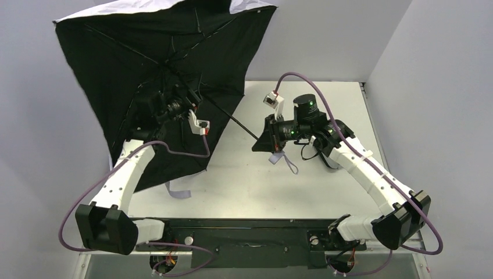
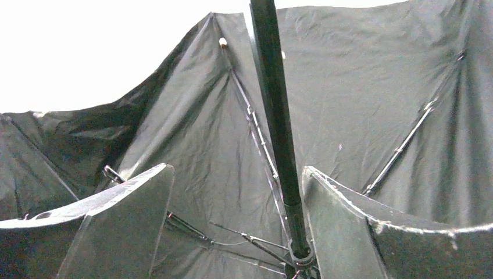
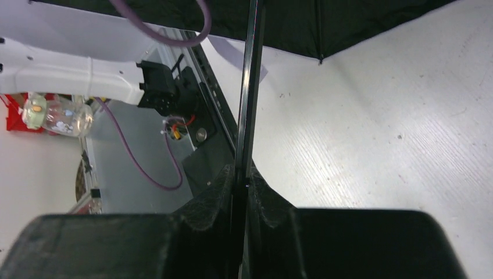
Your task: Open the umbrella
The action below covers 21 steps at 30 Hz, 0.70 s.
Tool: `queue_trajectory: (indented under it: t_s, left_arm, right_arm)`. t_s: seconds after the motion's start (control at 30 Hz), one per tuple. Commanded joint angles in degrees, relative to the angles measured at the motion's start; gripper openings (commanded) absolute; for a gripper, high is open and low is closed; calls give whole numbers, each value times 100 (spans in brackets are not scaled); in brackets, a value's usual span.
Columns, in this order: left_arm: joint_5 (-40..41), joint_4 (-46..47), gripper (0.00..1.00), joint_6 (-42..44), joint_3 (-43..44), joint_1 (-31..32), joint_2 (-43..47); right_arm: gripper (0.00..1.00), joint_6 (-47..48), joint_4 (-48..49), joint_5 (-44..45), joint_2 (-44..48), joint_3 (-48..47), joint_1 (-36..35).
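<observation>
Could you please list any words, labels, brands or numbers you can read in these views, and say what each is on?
None can be read.
The umbrella and table show no print; the clear jar in the right wrist view is too blurred to tell.

The left arm [image 1: 125, 174] and right arm [image 1: 366, 168] have white shells. Each has a bulky black shoulder housing [image 1: 107, 226], at about eight and four o'clock in the overhead view. A purple cable [image 1: 174, 152] loops along each arm. Small green lights [image 1: 312, 106] glow on the right arm's black wrist. The left fingers [image 2: 122, 221] are black with pale, perhaps worn, edges. The right fingers [image 3: 203, 221] are black and rough-textured.
</observation>
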<state>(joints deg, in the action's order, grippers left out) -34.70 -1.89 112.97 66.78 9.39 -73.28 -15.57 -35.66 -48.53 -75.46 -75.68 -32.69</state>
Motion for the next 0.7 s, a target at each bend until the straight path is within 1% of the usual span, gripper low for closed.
queue_trajectory:
  t_s: [0.0, 0.07, 0.1, 0.13, 0.17, 0.27, 0.33, 0.4, 0.43, 0.47, 0.5, 0.53, 0.57, 0.6, 0.63, 0.67]
  left_arm:
    - [-655, -345, 79, -532, -34, -37, 441]
    - [-711, -297, 80, -1207, -41, -47, 638]
    - [-726, -280, 80, -1772, -25, -48, 773]
    - [-724, -296, 80, -2091, -12, -49, 838]
    - [-738, -457, 79, -2593, 31, -46, 950]
    - [-737, -918, 79, -3304, 134, -44, 1141]
    - [-754, -1008, 80, -4256, 240, 4, 1237]
    - [-626, -746, 80, -6588, 561, 61, 1214]
    - [-551, -626, 80, -7211, 668, 75, 1168]
    - [-357, -430, 79, -8511, 895, 82, 1037]
    - [-241, -353, 79, -9144, 1033, 85, 961]
    - [-29, -243, 79, -10266, 1316, 83, 786]
    - [150, -207, 78, -10878, 1569, 79, 699]
    - [188, -139, 77, -11908, 1691, 76, 518]
    - [226, -85, 77, -12350, 1845, 75, 438]
    - [253, 178, 77, -13184, 1868, 78, 303]
  right_arm:
    - [0, -1103, 2037, -149, 339, 203, 1]
    - [0, -1402, 2421, -52, 379, 314, 7]
    - [0, -1642, 2563, -21, 399, 351, 14]
    - [0, -1752, 2852, 47, 409, 404, 16]
    - [0, -1973, 3011, 77, 414, 431, 16]
    - [0, -2451, 3758, 241, 398, 507, 15]
    - [0, -2737, 4108, 338, 365, 530, 12]
    - [0, -3046, 4392, 433, 335, 549, 4]
    - [0, -3122, 4577, 481, 328, 571, 2]
    - [0, -3269, 4665, 505, 312, 584, -18]
    - [0, -3325, 4834, 556, 308, 599, -31]
    - [0, -3412, 4907, 582, 294, 603, -74]
    - [0, -3445, 5031, 626, 286, 606, -95]
    - [0, -3508, 5136, 648, 273, 611, -161]
    - [0, -3520, 5168, 704, 271, 608, -191]
    - [0, -3526, 5199, 764, 269, 605, -242]
